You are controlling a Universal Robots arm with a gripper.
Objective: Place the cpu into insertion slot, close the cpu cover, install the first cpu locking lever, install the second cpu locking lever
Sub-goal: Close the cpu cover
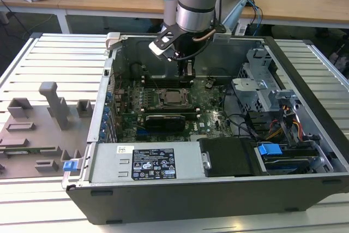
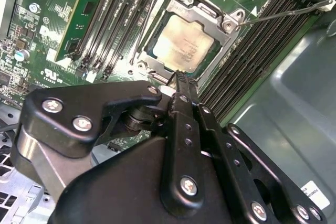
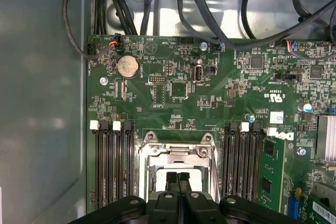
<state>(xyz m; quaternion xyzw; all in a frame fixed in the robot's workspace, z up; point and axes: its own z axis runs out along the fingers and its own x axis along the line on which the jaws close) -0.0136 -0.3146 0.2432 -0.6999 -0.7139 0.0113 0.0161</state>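
The cpu (image 2: 181, 43) lies flat in the insertion slot (image 2: 143, 65) on the green motherboard, its silvery top showing through the window of the cpu cover (image 2: 209, 10), which is folded down around it. From the socket's corner a thin metal locking lever (image 2: 283, 14) juts out over the memory slots. My gripper (image 2: 181, 78) hangs just above the socket edge, fingers pressed together with nothing between them. In the first wrist view the gripper (image 3: 178, 177) overlaps the cpu cover (image 3: 176, 151). In the exterior view the gripper (image 1: 187, 69) is above the cpu (image 1: 173, 97).
Black memory slots (image 3: 113, 161) flank the socket on both sides, and a green memory module (image 2: 79, 14) stands in one. Cables (image 3: 157, 3) run along the case wall. A drive cage (image 1: 262, 83) sits at the exterior view's right, a grey fixture tray (image 1: 38, 129) outside the case at its left.
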